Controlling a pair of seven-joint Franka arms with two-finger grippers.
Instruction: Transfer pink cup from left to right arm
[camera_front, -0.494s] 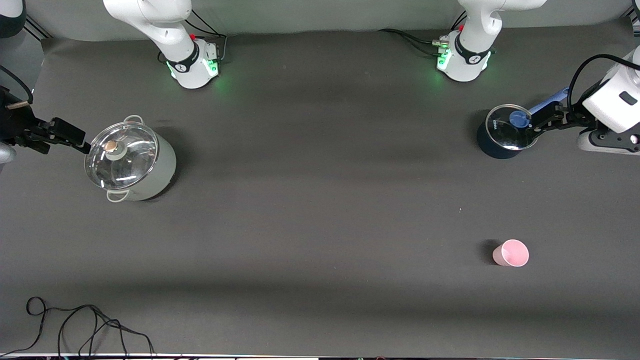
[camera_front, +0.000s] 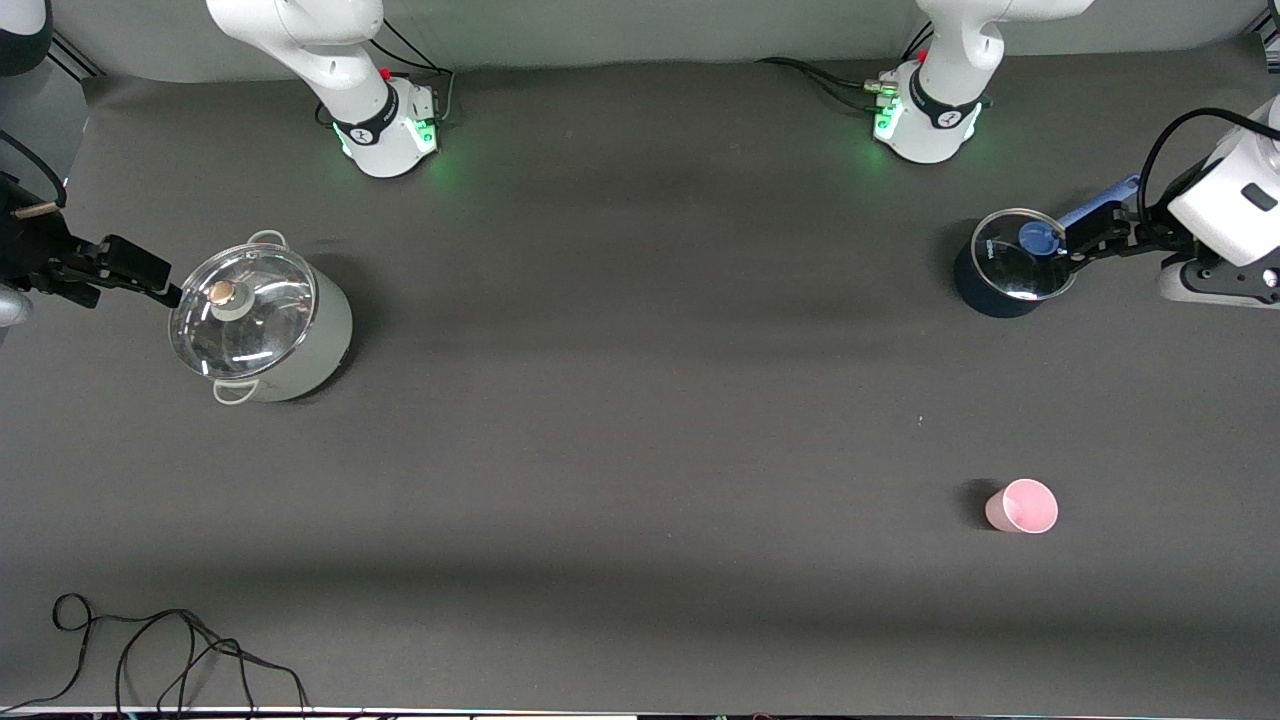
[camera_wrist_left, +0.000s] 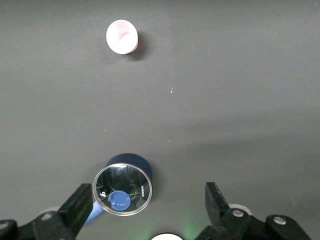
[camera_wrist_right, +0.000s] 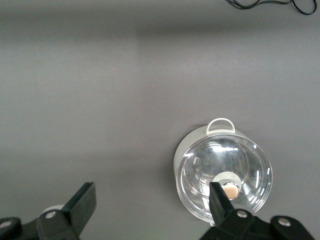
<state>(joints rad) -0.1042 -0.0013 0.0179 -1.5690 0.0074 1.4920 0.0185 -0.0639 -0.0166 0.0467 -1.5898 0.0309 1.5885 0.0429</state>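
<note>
both grippers raised, fingers spread

The glass lid of the dark blue pot carries a small white brand word near its rim, seemingly "KONKA", though the letters are too small to be sure. A small white logo sits beside the lid's blue knob. Nothing else is legible.

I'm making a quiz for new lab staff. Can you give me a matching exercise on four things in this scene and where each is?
1 pink cup
2 white pot
3 dark blue pot
4 left pincer

A toward the right arm's end
B open, over the lidded dark pot
C upright, nearest the front camera
D beside the left arm's end, glass lid on

Pairs: 1-C, 2-A, 3-D, 4-B
</note>
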